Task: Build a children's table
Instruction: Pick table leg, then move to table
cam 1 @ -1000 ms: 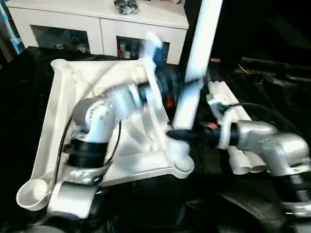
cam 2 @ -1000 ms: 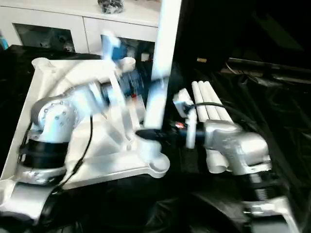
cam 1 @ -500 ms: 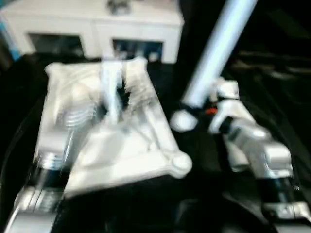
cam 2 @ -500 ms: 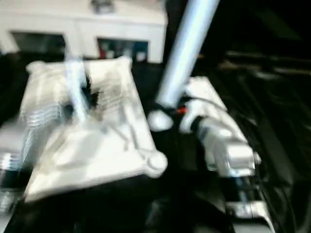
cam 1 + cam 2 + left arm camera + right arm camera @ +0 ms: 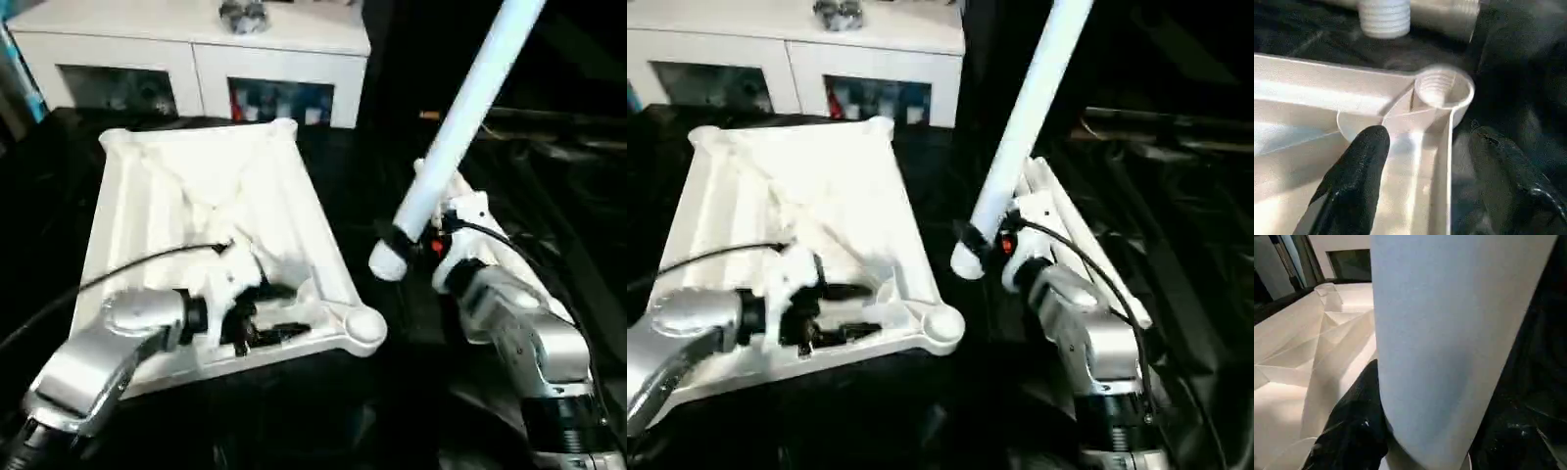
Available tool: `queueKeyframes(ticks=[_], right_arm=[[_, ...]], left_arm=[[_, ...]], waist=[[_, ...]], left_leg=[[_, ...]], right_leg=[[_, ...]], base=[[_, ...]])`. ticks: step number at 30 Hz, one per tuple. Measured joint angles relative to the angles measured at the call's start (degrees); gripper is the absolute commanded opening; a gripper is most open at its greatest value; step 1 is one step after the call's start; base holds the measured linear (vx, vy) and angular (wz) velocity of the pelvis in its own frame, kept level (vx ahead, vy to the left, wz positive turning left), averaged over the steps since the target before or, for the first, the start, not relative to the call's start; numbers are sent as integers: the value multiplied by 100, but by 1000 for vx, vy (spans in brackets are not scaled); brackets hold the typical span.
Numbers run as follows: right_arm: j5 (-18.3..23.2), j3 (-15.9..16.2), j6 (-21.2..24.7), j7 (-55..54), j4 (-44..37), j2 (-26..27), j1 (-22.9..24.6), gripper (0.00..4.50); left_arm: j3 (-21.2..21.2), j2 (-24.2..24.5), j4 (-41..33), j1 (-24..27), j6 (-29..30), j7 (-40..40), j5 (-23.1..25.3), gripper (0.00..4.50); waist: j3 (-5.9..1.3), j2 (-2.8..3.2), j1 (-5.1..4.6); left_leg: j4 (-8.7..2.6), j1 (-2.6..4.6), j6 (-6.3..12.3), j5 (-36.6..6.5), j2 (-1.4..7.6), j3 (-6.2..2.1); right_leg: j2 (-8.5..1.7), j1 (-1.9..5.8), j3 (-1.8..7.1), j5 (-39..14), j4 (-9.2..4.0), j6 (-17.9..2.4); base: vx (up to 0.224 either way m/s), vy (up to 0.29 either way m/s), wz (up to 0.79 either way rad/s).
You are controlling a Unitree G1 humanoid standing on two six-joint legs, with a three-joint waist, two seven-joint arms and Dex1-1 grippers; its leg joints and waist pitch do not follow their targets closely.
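No brand, label or writing can be read on anything here. The white cabinet [image 5: 196, 44] with glass-fronted compartments stands at the far side, behind the work. In front of it the children's table top [image 5: 176, 196] lies upside down on a black surface [image 5: 1176, 245], ribbed underside up, with a rounded corner socket [image 5: 364, 326] at its near right corner. The table leg [image 5: 460, 127] slants up and away from the right gripper [image 5: 404, 238], its threaded lower end hanging off the table top, to the right of that corner socket. The right gripper is clamped on the leg near this end, silver forearm reaching in from the lower right. More legs [image 5: 1058, 220] lie beside that arm. The left gripper [image 5: 1425, 181] is spread apart, astride the table top's rim just short of the socket, one finger [image 5: 1354, 181] inside the rim and the other outside.
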Motion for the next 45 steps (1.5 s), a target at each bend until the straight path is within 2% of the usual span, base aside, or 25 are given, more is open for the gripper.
queueKeyframes(ticks=[3,5,8,12,15,16,17,18,19,20,21,22,24,25,26,27,28,29,30,33,38,40,42,44,45], right_arm=[[-50,10,-6,-2,-2,-1,2,188],[-63,-2,5,-96,-208,-19,142,188],[-73,10,15,-258,-427,63,222,188],[-283,135,-170,-451,-388,249,184,188],[-392,289,-274,-439,-114,396,30,188],[-413,317,-282,-449,100,505,-149,188],[-422,389,-298,-454,247,616,-314,188],[-409,460,-300,-447,358,716,-461,188],[-396,463,-302,-446,430,734,-563,188],[-385,438,-310,-454,486,695,-640,188],[-381,353,-357,-468,520,596,-641,188],[-386,272,-374,-514,573,538,-620,188],[-431,133,-428,-582,673,509,-576,188],[-464,109,-497,-609,680,511,-551,188],[-489,74,-555,-658,683,532,-534,188],[-510,35,-561,-736,687,559,-510,188],[-524,8,-559,-794,690,583,-484,188],[-526,9,-557,-832,696,667,-414,188],[-533,126,-542,-838,719,749,-353,188],[-589,301,-541,-826,675,719,-159,188],[-737,467,-555,-664,220,516,100,188],[-748,452,-551,-633,157,480,122,188],[-774,463,-552,-643,164,485,144,188],[-786,458,-555,-713,227,556,119,188],[-785,451,-559,-773,265,575,81,188]], left_arm=[[-162,-7,187,-64,-42,31,275,298],[139,-407,205,41,-129,494,196,298],[719,-1039,145,88,-433,1348,45,298],[1322,-1466,162,230,-709,2638,400,298],[1473,-1708,192,214,-601,3286,729,298],[1553,-1809,266,182,-460,3516,829,298],[1613,-1856,356,151,-364,3689,909,298],[1700,-1890,458,103,-251,3843,926,298],[1754,-1916,475,65,-215,3920,929,298],[1763,-1924,478,10,-212,3953,938,298],[1700,-1943,479,-73,-232,3960,957,298],[1636,-1948,477,-109,-268,3961,988,298],[1567,-1960,474,-129,-423,3960,1018,298],[1569,-1987,474,-149,-454,3971,1029,298],[1581,-2048,493,-202,-465,3992,1044,298],[1601,-2157,569,-259,-543,3985,1012,298],[1621,-2218,660,-288,-648,3968,975,298],[1643,-2240,785,-288,-723,3919,929,298],[1672,-2247,1005,-274,-786,3812,883,298],[1356,-2085,1328,-214,-1102,3349,894,298],[1160,-2298,1301,-174,-1277,3319,944,298],[1271,-2474,1297,-201,-1274,3599,970,298],[1303,-2502,1303,-188,-1306,3777,1066,298],[1340,-2507,1310,-165,-1325,3935,1177,298],[1379,-2515,1313,-164,-1335,4015,1212,298]], waist=[[-18,76,-8],[-21,97,-6],[-29,64,-13],[-56,-24,-146],[-32,-88,-326],[-27,-76,-390],[-24,-73,-439],[-19,-75,-479],[-33,-149,-444],[-54,-220,-376],[-61,-283,-197],[-57,-310,-48],[-80,-368,93],[-91,-382,107],[-93,-379,101],[-119,-310,92],[-131,-265,74],[-122,-277,8],[-123,-279,-23],[-109,-266,-66],[-93,-242,-220],[-104,-230,-381],[-65,-163,-519],[-55,-162,-596],[-64,-210,-588]], left_leg=[[0,0,-1,1,-1,2],[1,-4,-1,1,-1,2],[-4,-6,-1,1,3,1],[-3,-16,1,2,7,-7],[15,-164,51,53,-79,-360],[50,-209,34,76,-97,-503],[70,-239,19,88,-123,-659],[69,-247,-18,122,-152,-781],[75,-234,4,152,-130,-738],[74,-235,5,155,-93,-643],[73,-226,60,120,-50,-484],[172,-231,208,22,-54,-439],[740,-273,359,-115,-183,-509],[829,-276,375,-136,-223,-540],[779,-260,372,-137,-232,-555],[409,-141,365,-133,-147,-545],[205,-43,-86,-196,-68,-510],[207,-38,-119,-181,-41,-425],[238,-44,-115,-181,-50,-379],[278,-78,-36,-194,-70,-323],[239,-66,-44,-171,-80,-140],[233,-170,-42,-168,-194,-402],[229,-238,-59,-158,-250,-740],[188,-236,-158,-97,-336,-1126],[111,-226,-260,-36,-419,-1370]], right_leg=[[0,-2,5,16,0,6],[0,-2,5,21,-2,0],[2,-6,-1,33,-2,-22],[10,-6,-8,30,-8,-20],[-147,56,-456,1,-30,-63],[-133,72,-532,-38,2,-139],[-107,74,-577,-107,100,-276],[-52,51,-459,-284,231,-535],[-57,48,-367,-330,301,-428],[-67,47,-296,-304,301,-100],[-88,36,-266,-298,312,-69],[-107,26,-208,-305,307,-26],[-205,-18,-86,-248,304,83],[-233,-50,-7,-230,289,114],[-280,-61,15,-219,263,124],[-275,-65,-2,-173,230,121],[-264,-64,-26,-156,211,150],[-273,-53,-16,-124,166,118],[-277,-51,-10,-105,148,-84],[-322,35,15,1,-31,-146],[-412,49,90,70,-134,37],[-517,102,-166,30,-157,162],[-450,171,-354,-20,-128,38],[-292,213,-384,-243,94,-336],[-160,245,-319,-397,272,-569]], base=[[0,0,0],[0,0,0],[0,0,0],[0,0,0],[1,-13,25],[13,-35,49],[-11,-73,40],[-13,-95,42],[-13,-95,42],[-1,-142,36],[5,-141,13],[5,-141,13],[0,-35,-3],[0,0,0],[-25,78,7],[-33,143,15],[-33,143,15],[-28,181,19],[-30,201,6],[-50,180,4],[-65,81,4],[-84,9,16],[-67,-62,44],[-46,-120,50],[-46,-230,61]])
